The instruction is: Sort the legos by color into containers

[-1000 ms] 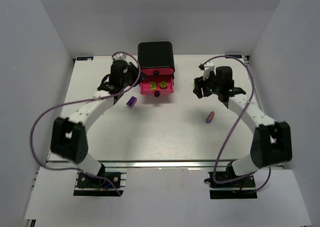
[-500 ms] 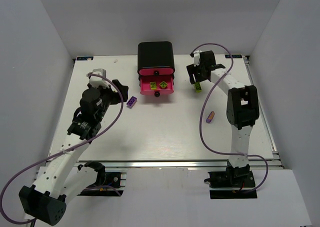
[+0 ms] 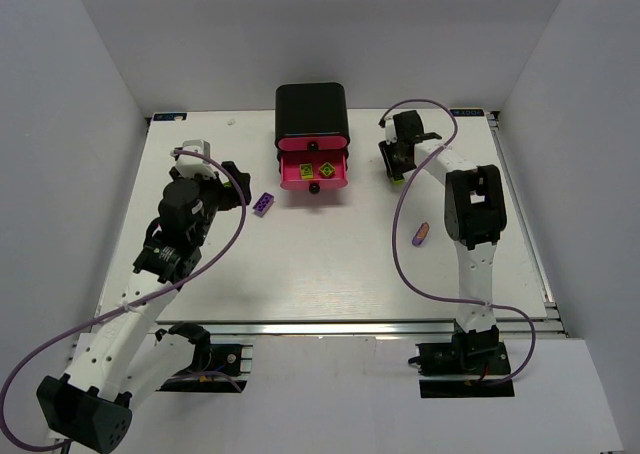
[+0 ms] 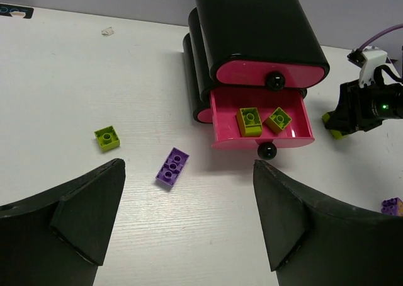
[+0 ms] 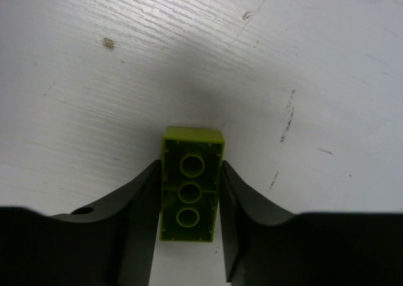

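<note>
- Setting: a white counter [image 3: 320, 264] walled in by plain pale panels. A black cabinet [image 3: 312, 109] stands at the middle of the far edge.
- Containers: one pink drawer [image 4: 221, 119], below the shut top one, is pulled out towards the near edge. It holds two lime bricks [image 4: 249, 121].
- Right gripper [image 3: 393, 166]: low at the counter near the far edge, just right of the cabinet. Its fingers press both long sides of a lime brick [image 5: 190, 185], so it is closed on that brick.
- Brick attitude: hollow underside up, studs down. The long axis runs along the fingers, pointing away from the wrist. It appears to rest on the counter.
- Left gripper [image 3: 236, 184]: wide open and empty, hovering left of the cabinet.
- Loose items: a purple brick [image 4: 172, 166] and a square lime brick [image 4: 107, 138] lie left of the drawer. A second purple brick [image 3: 421, 234] lies towards the right edge.
- Step in hand, by judgement: pickup of the lime brick.
- Next move, by judgement: lift it straight up, carry it left over the open drawer, clear the drawer wall, then release it among the lime ones.
</note>
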